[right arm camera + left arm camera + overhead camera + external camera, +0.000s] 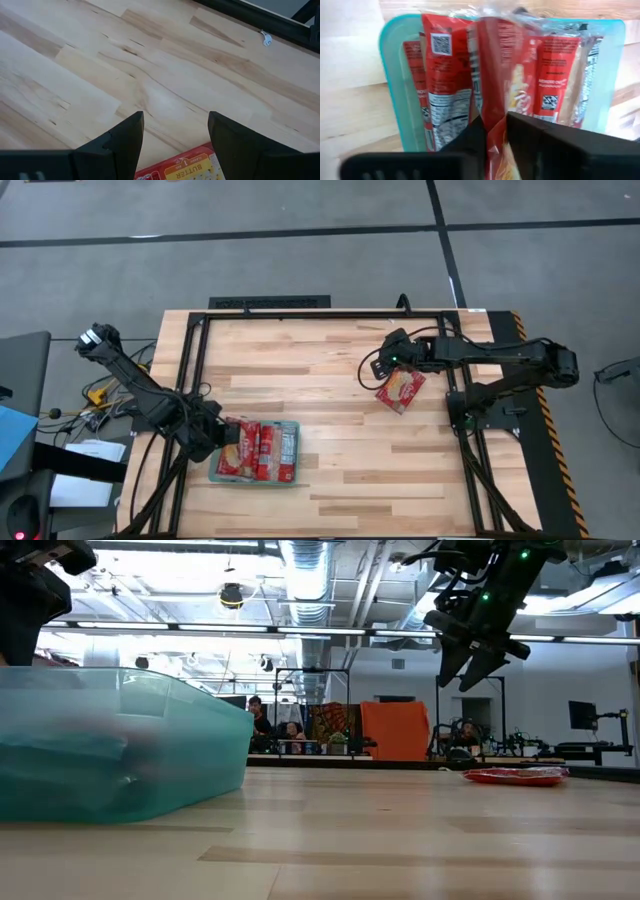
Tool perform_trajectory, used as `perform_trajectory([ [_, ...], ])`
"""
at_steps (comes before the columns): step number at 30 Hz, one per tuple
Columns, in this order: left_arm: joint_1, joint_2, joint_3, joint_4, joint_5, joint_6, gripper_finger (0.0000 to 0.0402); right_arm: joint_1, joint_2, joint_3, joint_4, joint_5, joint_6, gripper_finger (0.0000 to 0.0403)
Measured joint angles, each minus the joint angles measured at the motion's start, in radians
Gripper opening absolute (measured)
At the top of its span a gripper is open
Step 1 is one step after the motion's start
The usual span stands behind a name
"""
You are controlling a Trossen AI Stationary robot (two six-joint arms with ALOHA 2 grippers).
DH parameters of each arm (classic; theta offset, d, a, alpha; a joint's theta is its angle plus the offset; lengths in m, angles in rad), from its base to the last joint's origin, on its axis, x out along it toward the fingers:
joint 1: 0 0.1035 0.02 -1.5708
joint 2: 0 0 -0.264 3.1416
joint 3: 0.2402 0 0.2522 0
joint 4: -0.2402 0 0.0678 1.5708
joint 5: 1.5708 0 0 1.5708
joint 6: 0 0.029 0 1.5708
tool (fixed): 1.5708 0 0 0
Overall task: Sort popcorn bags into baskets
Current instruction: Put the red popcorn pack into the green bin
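The teal basket [297, 452] [390, 75] [120, 750] lies near the table's front left, with several red popcorn bags [268, 450] [442, 75] packed side by side in it. My left gripper [228, 442] [495, 120] is over the basket's left end, shut on one more red popcorn bag [497, 65]. Another popcorn bag [401, 388] [515, 776] [185, 167] lies flat on the wood at the right. Just above it my right gripper [392, 368] [470, 660] [175, 135] hangs open, touching nothing. My left gripper pinches the red bag's near end [494, 131] between its two fingers [535, 135]. The fingers slant down from the table's left side. The bag stands on edge, reaching away from the fingers over the bags in the basket. Whether its far end rests on them I cannot tell.
A black frame [320, 315] runs round the tabletop, and the right arm's base [480, 405] stands at the right edge. Bare wood [330, 380] lies between basket and loose bag. People [260, 715] sit in the room beyond the table.
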Motion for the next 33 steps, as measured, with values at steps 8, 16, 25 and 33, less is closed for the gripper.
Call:
perform_trajectory([
  [8,0.001,-0.003,0.0,-0.028,0.043,0.002,0.0187,0.0,0.0,0.0,-0.001,0.0,-0.001,0.0249],
  [16,0.033,-0.067,0.0,-0.078,0.068,-0.043,0.0257,0.001,0.0,0.0,-0.007,-0.003,-0.015,0.0249],
  [25,0.212,-0.266,0.059,-0.057,-0.156,0.145,0.0242,0.003,0.074,-0.011,-0.245,-0.012,0.199,0.0249],
  [33,0.638,-0.217,0.063,0.259,-0.011,0.572,0.0241,0.006,0.145,-0.177,-0.21,-0.099,0.425,0.0249],
])
